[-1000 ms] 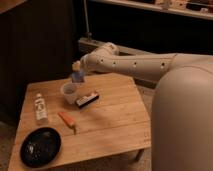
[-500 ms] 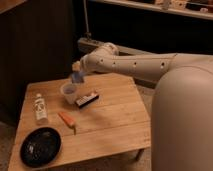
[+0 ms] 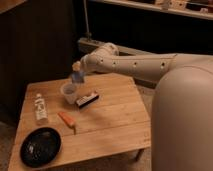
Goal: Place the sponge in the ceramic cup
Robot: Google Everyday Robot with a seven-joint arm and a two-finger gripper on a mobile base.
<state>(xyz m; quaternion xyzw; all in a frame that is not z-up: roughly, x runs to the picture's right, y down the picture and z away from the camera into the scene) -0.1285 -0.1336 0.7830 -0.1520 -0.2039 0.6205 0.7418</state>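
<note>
Gripper held in the air, shut and empty, behind the ceramic cup (image 3: 69, 93) (no contact seen). Black-and-white block (image 3: 87, 99) lies beside the cup. Orange stick (image 3: 66, 119), bottle (image 3: 40, 108) and black plate (image 3: 41, 146) sit toward the wooden table's (image 3: 117, 122) left front.

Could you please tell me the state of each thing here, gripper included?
Pale round ceramic cup: upright on the wooden table.
Sponge: not held.
Gripper: over the table's back left, shut on nothing.
Clear white-labelled bottle: resting untouched.
Black-and-white oblong block: lying right of the cup.
Orange stick: lying loose.
Black round plate: flat, front left.
</note>
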